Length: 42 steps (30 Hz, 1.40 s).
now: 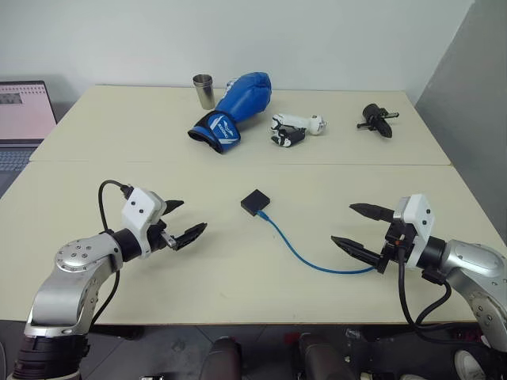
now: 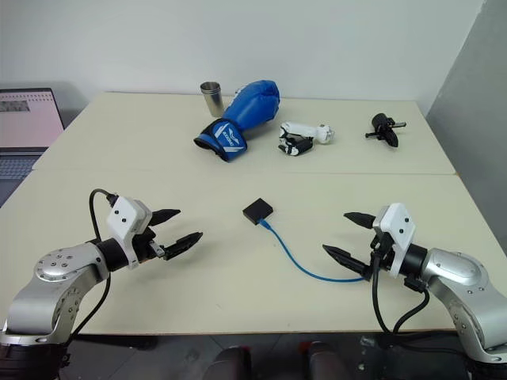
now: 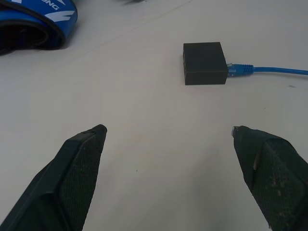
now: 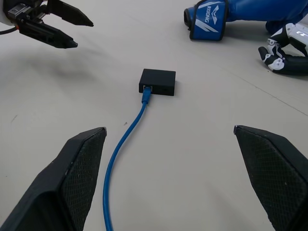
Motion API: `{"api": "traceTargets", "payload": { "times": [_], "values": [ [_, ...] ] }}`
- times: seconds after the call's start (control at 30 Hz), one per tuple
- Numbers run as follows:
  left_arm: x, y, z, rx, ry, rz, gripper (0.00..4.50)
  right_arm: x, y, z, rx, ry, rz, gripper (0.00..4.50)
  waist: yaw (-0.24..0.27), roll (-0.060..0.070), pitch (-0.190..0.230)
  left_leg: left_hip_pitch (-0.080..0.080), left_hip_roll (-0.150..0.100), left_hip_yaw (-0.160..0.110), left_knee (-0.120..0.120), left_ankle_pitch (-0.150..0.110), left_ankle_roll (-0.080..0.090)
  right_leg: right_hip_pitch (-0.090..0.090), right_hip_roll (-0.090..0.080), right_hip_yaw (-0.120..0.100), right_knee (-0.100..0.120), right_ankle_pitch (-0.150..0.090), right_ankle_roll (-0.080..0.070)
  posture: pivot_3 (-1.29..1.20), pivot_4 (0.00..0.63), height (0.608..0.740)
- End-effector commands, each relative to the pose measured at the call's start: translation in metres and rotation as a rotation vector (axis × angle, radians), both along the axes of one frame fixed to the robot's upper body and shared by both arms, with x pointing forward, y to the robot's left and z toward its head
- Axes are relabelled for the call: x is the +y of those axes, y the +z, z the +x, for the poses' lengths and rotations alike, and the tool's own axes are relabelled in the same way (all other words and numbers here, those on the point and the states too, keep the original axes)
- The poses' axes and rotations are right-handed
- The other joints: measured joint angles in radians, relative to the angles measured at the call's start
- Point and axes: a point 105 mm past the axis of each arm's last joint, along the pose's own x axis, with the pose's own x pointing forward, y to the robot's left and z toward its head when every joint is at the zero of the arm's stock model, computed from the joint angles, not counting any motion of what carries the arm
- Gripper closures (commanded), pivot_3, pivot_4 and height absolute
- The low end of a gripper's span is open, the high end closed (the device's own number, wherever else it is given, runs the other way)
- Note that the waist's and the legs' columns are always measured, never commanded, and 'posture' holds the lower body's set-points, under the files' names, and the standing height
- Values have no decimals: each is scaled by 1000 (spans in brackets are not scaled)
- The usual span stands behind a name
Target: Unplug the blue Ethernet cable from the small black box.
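The small black box [image 1: 255,202] lies flat near the middle of the cream table. The blue Ethernet cable [image 1: 305,255] is plugged into its near edge and curves away toward my right arm. Its plug [image 3: 239,69] sits in the box's port. My left gripper [image 1: 184,221] hovers open to the left of the box, a hand's width away, holding nothing. My right gripper [image 1: 358,228] is open too, well above the table, with nothing between its fingers. The right wrist view looks along the cable [image 4: 126,144] to the box [image 4: 158,82].
At the back of the table stand a metal cup [image 1: 204,90], a blue boxing glove [image 1: 235,108], a white and black robot hand [image 1: 293,128] and a black knobbed gadget [image 1: 376,119]. A laptop [image 1: 24,119] sits off the left edge. A seam [image 1: 238,163] crosses the table.
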Motion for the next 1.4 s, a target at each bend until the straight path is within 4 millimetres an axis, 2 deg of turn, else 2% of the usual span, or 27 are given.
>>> {"api": "traceTargets", "payload": {
  "times": [0.03,0.53,1.0,1.1,1.4],
  "values": [
    [-5,10,-3,-34,-35,-20,51,-2,10,1,-38,-4,11,0,0,0,0,0,0,0,0,0,0,0,0,0,0,0,0,0,150,740],
    [-5,8,-5,-40,-42,-7,51,2,11,2,-29,1,35,0,0,0,0,0,0,0,0,0,0,0,0,0,0,0,0,0,150,740],
    [-10,9,-13,-4,-147,-48,51,10,10,6,-36,-2,24,0,0,0,0,0,0,0,0,0,0,0,0,0,0,0,0,0,150,740],
    [-11,7,-16,20,-188,-33,51,22,4,10,-34,-14,22,0,-1,0,0,0,0,0,0,0,0,0,0,0,0,0,0,0,150,740],
    [-16,0,-18,43,-274,62,51,80,-30,45,-34,-46,-51,0,-3,0,0,-1,1,0,0,0,0,-2,1,1,0,0,0,0,150,740]
  ]
}}
